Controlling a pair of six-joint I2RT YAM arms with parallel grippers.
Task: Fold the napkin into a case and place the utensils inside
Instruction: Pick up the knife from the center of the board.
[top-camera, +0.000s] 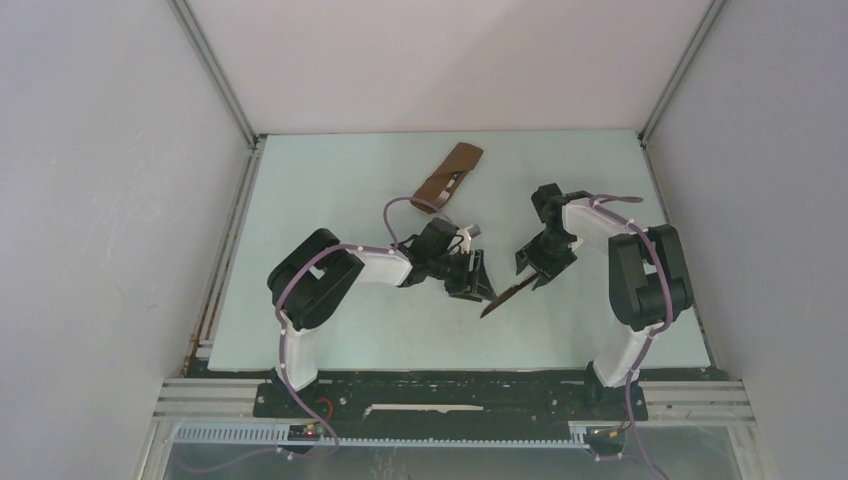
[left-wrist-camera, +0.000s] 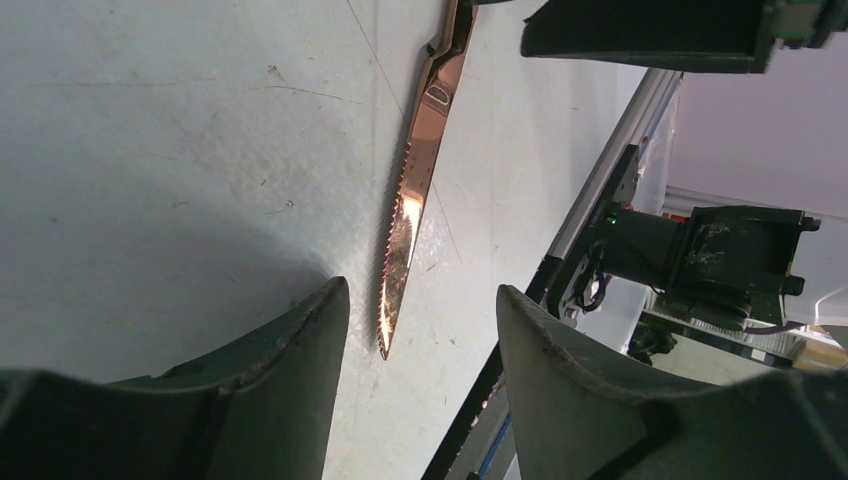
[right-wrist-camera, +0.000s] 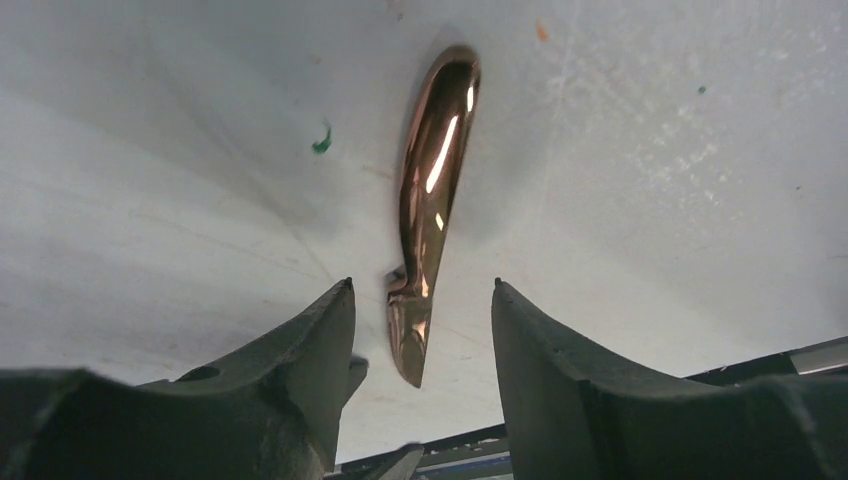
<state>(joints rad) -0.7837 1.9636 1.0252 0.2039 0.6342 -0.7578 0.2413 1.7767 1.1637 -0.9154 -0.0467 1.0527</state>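
Top external view: the case (top-camera: 448, 178) is folded, far side of the desk (top-camera: 330, 200), apparently with a silver utensil (top-camera: 457, 182) inside; copper knife (top-camera: 503, 296) lies loose between left gripper (top-camera: 480, 284) and right gripper (top-camera: 535, 268), both jaws apart and empty, so knife insertion remains.

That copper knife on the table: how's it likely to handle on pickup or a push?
Probably stiff: the knife runs dead straight and looks like metal. Likely slippery: its handle is mirror-glossy and rounded, so a grip may slide. Lying on the table, it should skid or spin rather than roll.
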